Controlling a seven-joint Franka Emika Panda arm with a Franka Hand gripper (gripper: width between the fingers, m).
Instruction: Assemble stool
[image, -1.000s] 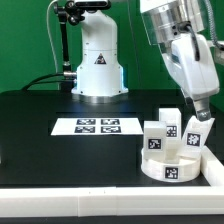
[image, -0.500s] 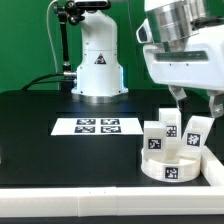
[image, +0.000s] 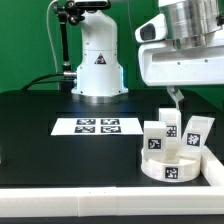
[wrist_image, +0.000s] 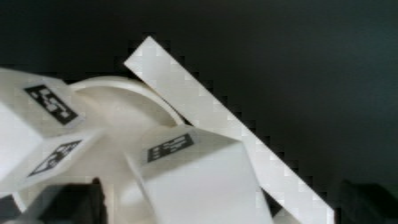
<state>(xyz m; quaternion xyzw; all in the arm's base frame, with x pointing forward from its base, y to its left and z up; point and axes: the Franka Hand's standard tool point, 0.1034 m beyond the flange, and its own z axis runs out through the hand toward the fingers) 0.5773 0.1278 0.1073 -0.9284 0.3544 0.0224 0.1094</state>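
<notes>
The stool parts stand together on the black table at the exterior view's right. The round white seat disc (image: 168, 167) lies in front, with tagged leg blocks (image: 156, 138) (image: 195, 132) standing in it. My gripper (image: 194, 96) hangs open above the blocks and holds nothing; only one thin finger (image: 174, 97) shows clearly. In the wrist view a leg block (wrist_image: 192, 165) fills the space below the open gripper (wrist_image: 205, 212), with the seat disc (wrist_image: 111, 105) and another leg block (wrist_image: 39, 112) beside it.
The marker board (image: 97, 126) lies flat at the table's middle. The arm's white base (image: 98, 62) stands behind it. A long white rail (image: 213, 166) (wrist_image: 199, 95) runs along the stool parts at the exterior view's right edge.
The hand has swung from a tilted pose by the right-hand leg block to an upright one above the blocks. The stool parts have not moved.
</notes>
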